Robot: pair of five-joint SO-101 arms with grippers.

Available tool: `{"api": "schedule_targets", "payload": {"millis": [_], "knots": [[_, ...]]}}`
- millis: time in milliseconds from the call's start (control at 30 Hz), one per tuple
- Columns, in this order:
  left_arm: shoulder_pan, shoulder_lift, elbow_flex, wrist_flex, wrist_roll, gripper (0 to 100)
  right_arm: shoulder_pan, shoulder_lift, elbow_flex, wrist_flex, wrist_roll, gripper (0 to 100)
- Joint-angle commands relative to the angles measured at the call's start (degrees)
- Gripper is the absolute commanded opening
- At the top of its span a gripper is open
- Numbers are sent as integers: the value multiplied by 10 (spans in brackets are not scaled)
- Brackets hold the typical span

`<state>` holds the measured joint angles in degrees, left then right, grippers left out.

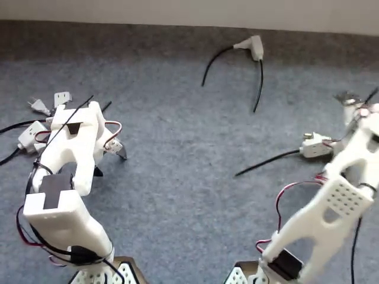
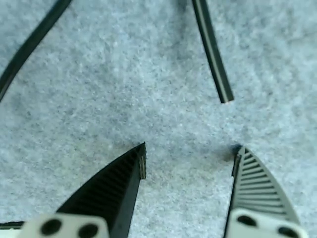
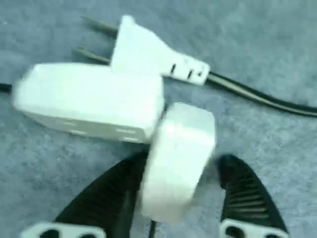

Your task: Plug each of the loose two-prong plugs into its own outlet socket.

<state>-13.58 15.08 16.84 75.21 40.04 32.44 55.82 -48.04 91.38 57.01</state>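
The step in hand looks like a pairing, at 3 o'clock on the desk (image 1: 177, 177). The right tool (image 3: 185, 158) straddles a white block (image 3: 178, 144), jaws apart, one finger against it and the other just beside it. That block's far end touches an outlet block (image 3: 89, 101). Whether it is seated in a socket, I cannot tell. A two-prong plug (image 3: 148, 52) lies loose just behind, its prongs bare.

At 9 o'clock the left tool (image 2: 191, 148) hangs over bare desk with its jaws apart, a cut cord (image 2: 213, 54) near it. A plug (image 1: 253, 46) already joined to an outlet block lies at 12 o'clock.

The next move probably calls for closing on the block. Then comes a straight push, with the outlet braced so that it does not slide.
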Motion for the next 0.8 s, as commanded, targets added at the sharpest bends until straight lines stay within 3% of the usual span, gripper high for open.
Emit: {"api": "schedule_targets", "payload": {"millis": [0, 167, 367, 600, 767], "knots": [[7, -27, -3, -17, 2, 292, -20, 3, -1, 9, -40, 221], [7, -27, -3, -17, 2, 292, -21, 3, -1, 9, -42, 210], [7, -27, -3, -17, 2, 292, -19, -3, -4, 14, -43, 26], [7, -27, -4, -17, 2, 292, -29, -36, -109, 99, -45, 25], [7, -27, -4, -17, 2, 292, -61, -95, -142, 96, -112, 25]]}}
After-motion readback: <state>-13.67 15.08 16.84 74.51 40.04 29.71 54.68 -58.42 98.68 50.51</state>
